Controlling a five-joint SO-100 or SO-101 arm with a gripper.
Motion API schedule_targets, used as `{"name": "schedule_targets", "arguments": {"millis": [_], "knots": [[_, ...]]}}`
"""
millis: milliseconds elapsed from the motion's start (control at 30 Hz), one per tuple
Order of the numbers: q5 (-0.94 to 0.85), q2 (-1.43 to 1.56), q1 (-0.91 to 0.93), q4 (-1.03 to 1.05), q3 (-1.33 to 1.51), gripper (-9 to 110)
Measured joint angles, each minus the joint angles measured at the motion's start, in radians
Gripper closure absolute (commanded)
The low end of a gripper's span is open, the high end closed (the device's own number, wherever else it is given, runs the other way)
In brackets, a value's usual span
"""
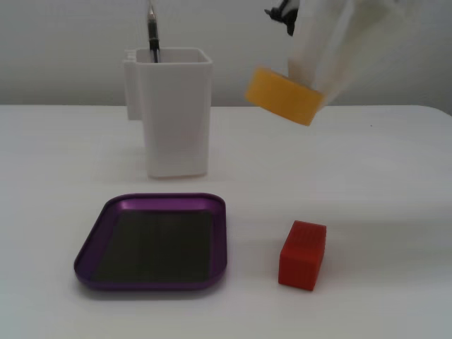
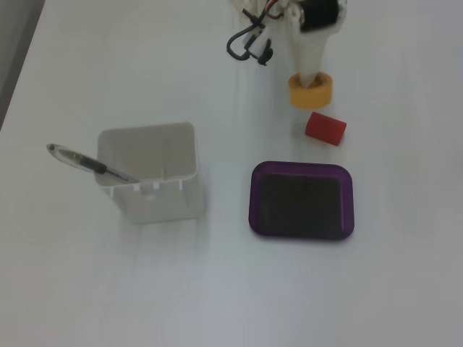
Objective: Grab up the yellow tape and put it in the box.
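The gripper (image 1: 311, 88) grips the tilted yellow tape (image 1: 282, 95), apparently airborne; the purple box (image 1: 88, 254) sits below, aside.

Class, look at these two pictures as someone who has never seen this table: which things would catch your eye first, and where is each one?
The yellow tape stands out first, tilted and held up off the table by the white gripper, behind the red block. Next comes the purple-rimmed box, empty, lying in front of the tall white container with a pen leaning in it.
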Motion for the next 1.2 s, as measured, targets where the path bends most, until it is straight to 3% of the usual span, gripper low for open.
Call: {"name": "schedule_targets", "arguments": {"millis": [667,1067,1200], "knots": [[0.092,-0.891,0.095,-0.043,-0.707,102],[0.092,-0.986,0.121,-0.043,-0.735,102],[0.092,-0.986,0.121,-0.04,-0.735,96]]}}
